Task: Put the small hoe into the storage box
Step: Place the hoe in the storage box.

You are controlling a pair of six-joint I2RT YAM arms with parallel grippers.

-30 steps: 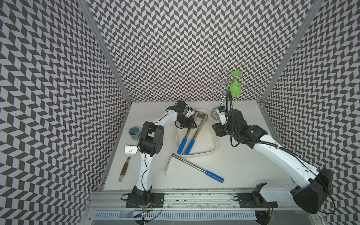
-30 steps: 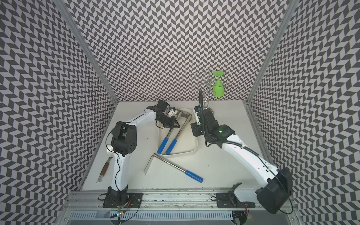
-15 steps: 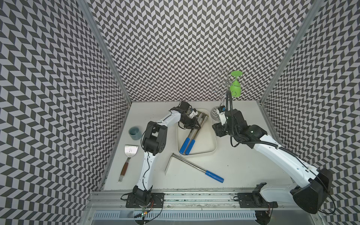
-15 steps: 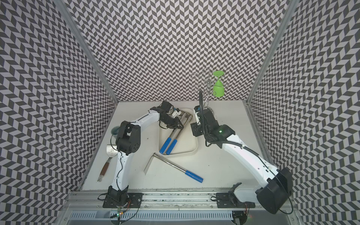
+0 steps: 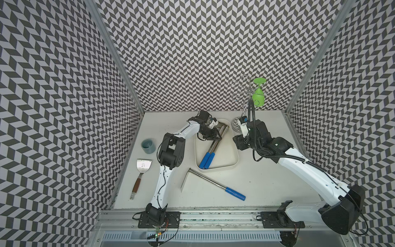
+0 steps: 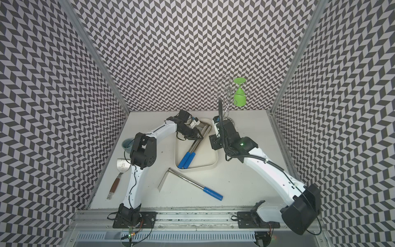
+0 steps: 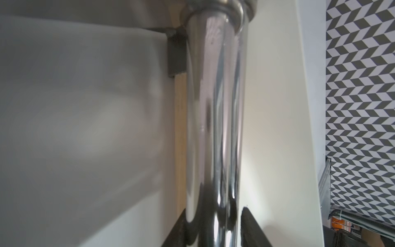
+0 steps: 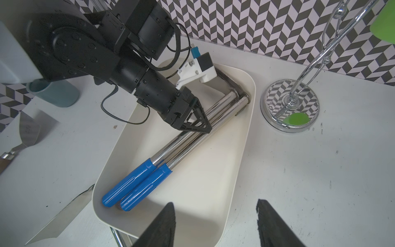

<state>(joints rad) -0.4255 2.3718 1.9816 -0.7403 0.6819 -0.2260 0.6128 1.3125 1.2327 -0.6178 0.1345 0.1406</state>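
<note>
The cream storage box (image 5: pixel 218 170) (image 6: pixel 201 167) (image 8: pixel 243 149) stands mid-table. Two small hoes with chrome shafts and blue handles (image 5: pixel 206 160) (image 6: pixel 187 160) (image 8: pixel 136 184) lie side by side in it. My left gripper (image 5: pixel 217 136) (image 6: pixel 198 136) (image 8: pixel 201 126) (image 7: pixel 213 210) is down in the box with open jaws straddling the shafts, and a gap shows beside one finger. A third small hoe (image 5: pixel 209 184) (image 6: pixel 188 181) lies on the table in front of the box. My right gripper (image 5: pixel 238 142) (image 6: pixel 213 142) (image 8: pixel 215 216) hangs open and empty over the box's right wall.
A grey-blue cup (image 5: pixel 148 146) and a wood-handled spatula (image 5: pixel 142 171) lie at the left by the wall. A chrome glass rack (image 5: pixel 237 125) holding a green glass (image 5: pixel 258 96) stands at the back right, close behind my right gripper.
My left gripper has brought a hoe's head end down into the box beside the other hoe, and its jaws have widened. The right arm has not moved.
</note>
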